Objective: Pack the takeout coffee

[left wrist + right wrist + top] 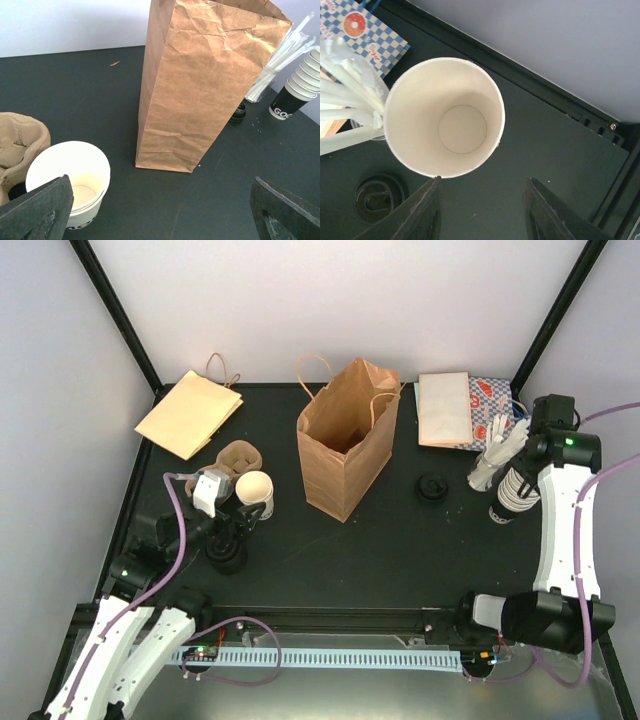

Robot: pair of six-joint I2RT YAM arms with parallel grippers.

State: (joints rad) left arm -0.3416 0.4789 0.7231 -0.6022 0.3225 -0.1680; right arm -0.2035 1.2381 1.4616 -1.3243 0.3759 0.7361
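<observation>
There are two brown paper bags: one standing bag (345,440) near the middle of the table, and one flat bag (188,412) at ten o'clock. There is one short stack of white cups (255,492) at nine o'clock, with one brown cup carrier (236,460) just beside it. One tall stack of cups (510,498) stands at three o'clock. I cannot tell how many cups are in it. One bunch of wrapped straws (495,455) is next to it, too many to count. One black lid (432,487) lies between the standing bag and the stack. At one o'clock lie one pale flat packet (445,408) and one checked paper (490,400).
</observation>
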